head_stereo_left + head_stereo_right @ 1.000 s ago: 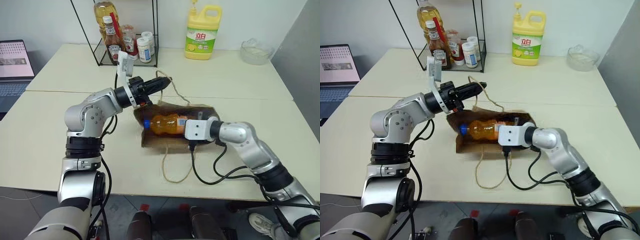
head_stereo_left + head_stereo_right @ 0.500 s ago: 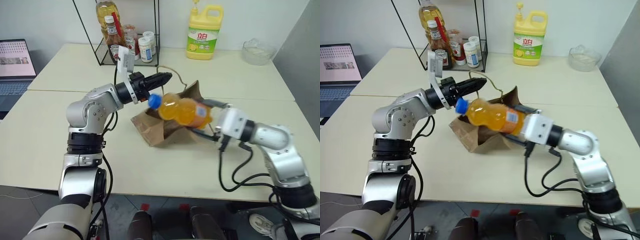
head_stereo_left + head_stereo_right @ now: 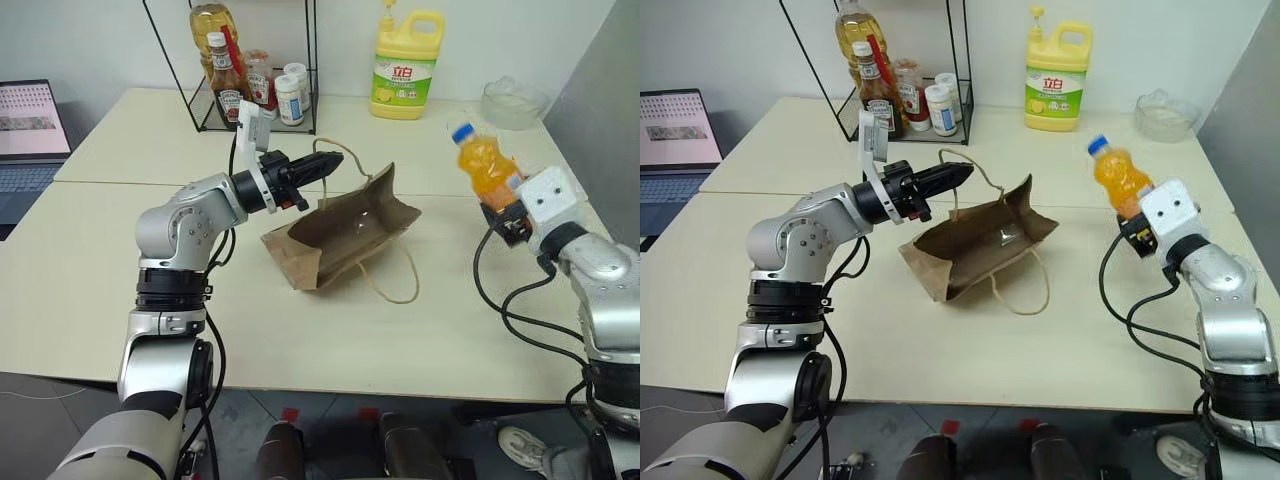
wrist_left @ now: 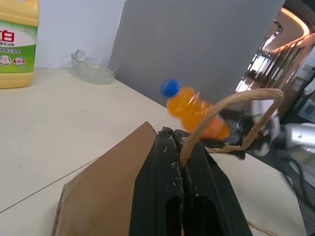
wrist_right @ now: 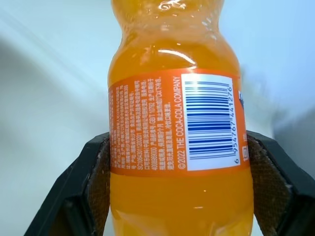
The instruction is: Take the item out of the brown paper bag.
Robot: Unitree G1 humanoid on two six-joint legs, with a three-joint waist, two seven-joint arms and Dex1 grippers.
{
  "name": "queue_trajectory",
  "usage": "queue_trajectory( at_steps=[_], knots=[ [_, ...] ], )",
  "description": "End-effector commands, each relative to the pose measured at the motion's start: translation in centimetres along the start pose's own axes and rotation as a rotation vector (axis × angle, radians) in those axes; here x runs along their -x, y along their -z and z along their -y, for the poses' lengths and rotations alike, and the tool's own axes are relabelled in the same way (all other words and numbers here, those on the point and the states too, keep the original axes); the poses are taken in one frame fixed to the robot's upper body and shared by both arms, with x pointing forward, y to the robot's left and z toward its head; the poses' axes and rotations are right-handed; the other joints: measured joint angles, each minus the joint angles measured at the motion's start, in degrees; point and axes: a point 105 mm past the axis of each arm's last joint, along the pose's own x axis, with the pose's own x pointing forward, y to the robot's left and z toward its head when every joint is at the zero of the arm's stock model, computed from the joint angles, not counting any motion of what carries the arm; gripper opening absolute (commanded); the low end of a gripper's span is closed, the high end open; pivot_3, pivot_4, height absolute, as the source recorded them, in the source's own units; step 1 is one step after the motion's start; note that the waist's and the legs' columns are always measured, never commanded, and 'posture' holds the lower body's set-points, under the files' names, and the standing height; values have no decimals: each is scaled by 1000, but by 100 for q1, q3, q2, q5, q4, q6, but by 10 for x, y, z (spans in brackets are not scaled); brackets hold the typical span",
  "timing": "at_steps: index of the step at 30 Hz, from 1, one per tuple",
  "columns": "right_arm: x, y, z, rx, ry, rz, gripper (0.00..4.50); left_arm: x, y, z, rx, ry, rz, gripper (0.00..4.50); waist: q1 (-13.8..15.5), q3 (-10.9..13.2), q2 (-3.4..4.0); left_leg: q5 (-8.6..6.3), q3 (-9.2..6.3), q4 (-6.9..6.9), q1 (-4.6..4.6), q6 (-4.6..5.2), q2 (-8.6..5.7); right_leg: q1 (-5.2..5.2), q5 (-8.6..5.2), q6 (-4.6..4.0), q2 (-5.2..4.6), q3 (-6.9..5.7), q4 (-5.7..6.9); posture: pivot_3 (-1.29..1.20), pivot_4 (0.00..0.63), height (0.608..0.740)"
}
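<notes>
Out at three o'clock from the brown paper bag [image 3: 340, 235], well apart from it and above the table [image 3: 120, 270], your item [image 3: 484, 165] now hangs in the air: the small bottle of orange liquid with the blue cap. Its long axis leans well off upright, cap tipped toward eleven o'clock. It sits between the black fingers of the right gripper [image 5: 179, 172], whose pads press both sides of the label; those fingers stand wide but are closed on the bottle, not free.

Judging from this, the bottle is fully clear of the bag and the extraction itself looks done. What remains, if anything, is setting it down. The coming move turns on one relation: bare tabletop lies straight below and toward six o'clock of the bottle, with the bag off at nine o'clock, so lower it without drifting back toward the bag.

Your left gripper [image 3: 958, 172] is pinched tight on one tan loop handle [image 4: 231, 105], just at the bag's open mouth, holding that edge lifted. The bag stands on its base, mouth facing up, its other handle trailing toward five o'clock.

Farther out, at twelve o'clock, a yellow detergent jug [image 3: 404, 62] stands on the table, a wire rack [image 3: 255, 75] with bottles at eleven, and a clear dish [image 3: 512, 103] at one.
</notes>
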Motion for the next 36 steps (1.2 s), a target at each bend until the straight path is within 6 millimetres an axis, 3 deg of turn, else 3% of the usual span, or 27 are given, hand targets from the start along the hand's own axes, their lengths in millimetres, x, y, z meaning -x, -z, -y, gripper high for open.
queue_trajectory(
  at_steps=[1, 4, 8, 11, 15, 19, 22, 28, 34, 36],
  knots=[
    [-6, 6, 6, 125, 10, -38, 3226, -3, -13, 7, -48, 24, 29, 0, -5, 2, 3, 0, 2, 0, 0, 0, 0, -1, 0, 0, 0, 1, 0, 0, 150, 740],
    [-9, 21, 1, 190, -51, -97, 3226, -1, -12, 8, -53, 24, 27, 0, -2, 2, 4, 0, 9, 2, -1, 0, -2, -2, 0, 0, -2, 9, -2, 0, 150, 740],
    [-9, 26, 2, 230, -82, -114, 4490, 1, -11, 7, -53, 13, 29, 0, -1, 2, 4, 0, 7, 6, -1, 0, -3, 5, 0, 1, -2, 8, -3, 0, 150, 740],
    [-7, 21, -1, 208, -102, -86, 4490, 2, -11, 8, -54, 11, 30, 0, -2, 2, 4, 0, 6, 7, -1, 0, -3, 5, 0, 1, -2, 7, -2, 0, 150, 740],
    [2, 0, -2, 209, -101, 24, 4490, 7, -12, 6, -58, -10, 32, 0, 1, 2, 4, 0, 3, 5, -1, -1, -2, 5, 0, 1, -1, 4, -2, 0, 150, 740],
    [28, -48, 0, 63, -47, 281, 4490, 16, -15, -2, -73, -62, 38, 0, -13, 2, 4, 0, 4, 6, 0, 0, -1, 4, 0, 1, -1, 7, 0, 0, 150, 740],
    [44, -67, -16, -86, -53, 410, 4500, 27, -25, -18, -77, -144, 70, 585, -7, 1, 3, 0, 1, 5, 0, -1, 1, 5, 0, 1, 1, 4, 2, 0, 150, 740],
    [46, -70, -48, -181, -22, 438, 4500, 53, -31, -45, -94, -290, 94, 2421, -3, 2, 3, 0, -3, 7, 0, -1, 0, 8, 0, 1, 0, 0, 3, 0, 150, 740],
    [49, -61, -54, -238, 13, 416, 4500, 85, -34, -43, -113, -366, 103, 4299, -8, 1, 3, 1, -4, 2, 2, -2, 3, 6, 0, 1, 1, -1, 4, 0, 150, 740],
    [53, -56, -56, -264, 20, 403, 4500, 97, -32, -34, -133, -378, 85, 4471, -12, 2, 3, 1, -2, -1, 1, -2, 7, 0, 0, 1, 3, -2, 3, 0, 150, 740]
  ],
)
